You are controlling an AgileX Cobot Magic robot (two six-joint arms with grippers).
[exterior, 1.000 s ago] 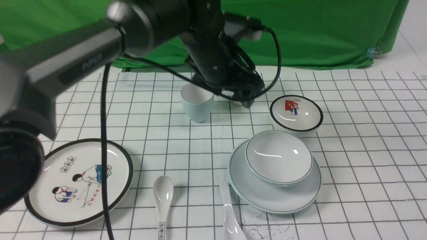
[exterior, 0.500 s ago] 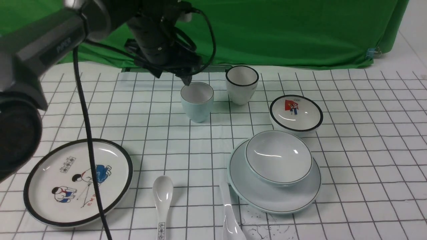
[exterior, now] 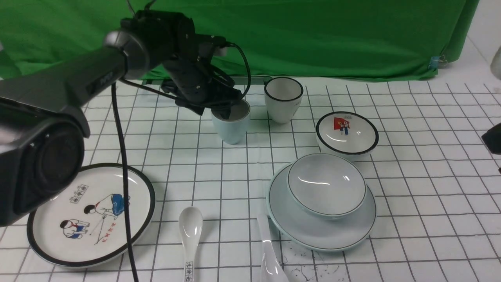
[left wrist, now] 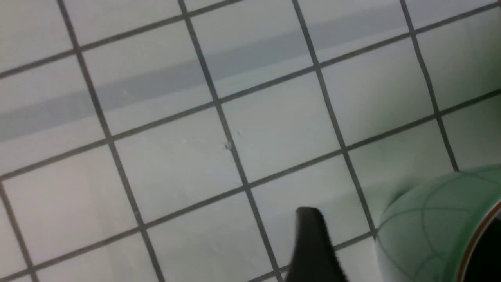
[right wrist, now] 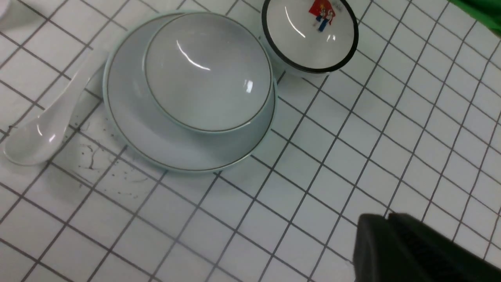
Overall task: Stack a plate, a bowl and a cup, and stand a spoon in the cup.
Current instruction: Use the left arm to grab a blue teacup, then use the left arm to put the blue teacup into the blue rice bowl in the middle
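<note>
While my left gripper [exterior: 224, 112] straddles its wall, jaws apart and one tip inside, the cup [exterior: 231, 128] stands upright just left of the black-rimmed cup [exterior: 283, 100]. It is pale blue-green, white inside.
Count: two cups, two bowls [exterior: 327, 184], two plates [exterior: 313, 231], two spoons [exterior: 270, 258].
Half a second ago the left gripper hung above the rim.
Opening of my right gripper [right wrist: 375, 235]: nearly shut.

On my front feed nothing reads cleanly. The dark grey left arm link [exterior: 78, 84] carries pale lettering, too blurred to spell. Near left on the tabletop [exterior: 430, 196], the black-rimmed white plate with cartoon children [exterior: 51, 207] bears boxed black characters and red ones. Right of it, the white ceramic spoon with a printed handle [exterior: 190, 225] has boxed characters, all too small for me to read.
</note>
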